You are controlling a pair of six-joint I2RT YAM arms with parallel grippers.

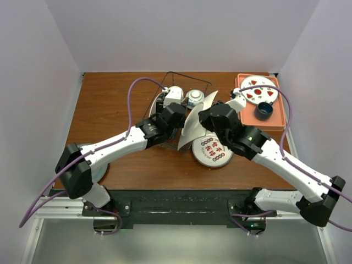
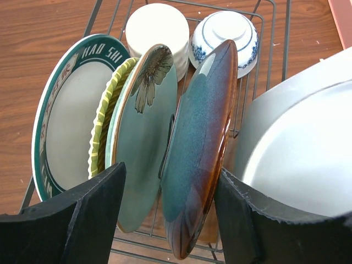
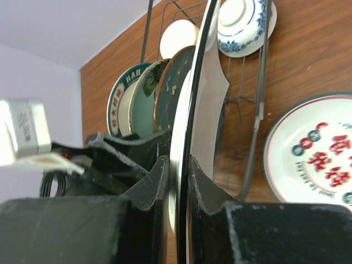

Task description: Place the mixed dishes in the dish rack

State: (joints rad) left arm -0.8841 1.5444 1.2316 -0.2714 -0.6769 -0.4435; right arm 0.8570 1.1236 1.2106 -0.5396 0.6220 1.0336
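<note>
Four plates stand on edge in the dish rack [image 2: 286, 38]: from the left, a green-rimmed white plate lettered HAO SHI [image 2: 63, 137], a yellow-green fluted plate [image 2: 102, 129], the pale green flower plate [image 2: 144, 137] and the teal-blue plate [image 2: 199, 148]. The left claw [image 2: 170, 176] is part shut, its fingers clamped on either side of the last two. At the rack's far end sits the cream mug [image 2: 157, 30], with the small blue-white patterned bowl [image 2: 225, 36] just right of it. Next comes the white square plate [image 3: 206, 99], tilted on edge beside the teal-blue plate and clenched at its rim by the right claw [image 3: 179, 165]; whether it is inside the wires I cannot tell. Right of the rack a round white plate with red and dark marks [image 1: 212, 149] lies flat on the table [image 1: 110, 99]. At the far right, an orange tray [image 1: 278, 118] carries a red-marked plate [image 1: 258, 91] and a dark blue cup [image 1: 264, 110].
</note>
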